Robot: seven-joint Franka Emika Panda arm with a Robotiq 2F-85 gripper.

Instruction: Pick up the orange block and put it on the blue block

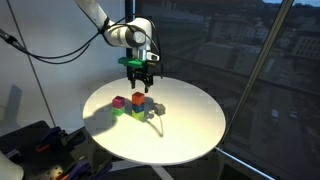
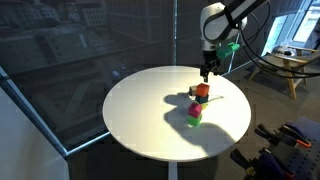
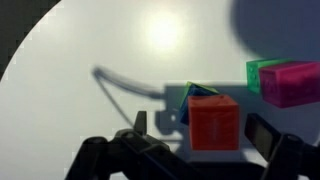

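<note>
The orange block sits on top of the blue block, of which only a corner and an edge show in the wrist view. The stack shows in both exterior views, with the orange block above the blue block. My gripper is open, with a finger on each side of the orange block and a gap to each. In both exterior views the gripper hangs a little above the stack.
A pink cube sits on a green cube close beside the stack; the pair also shows in an exterior view. All of it stands on a round white table by dark windows.
</note>
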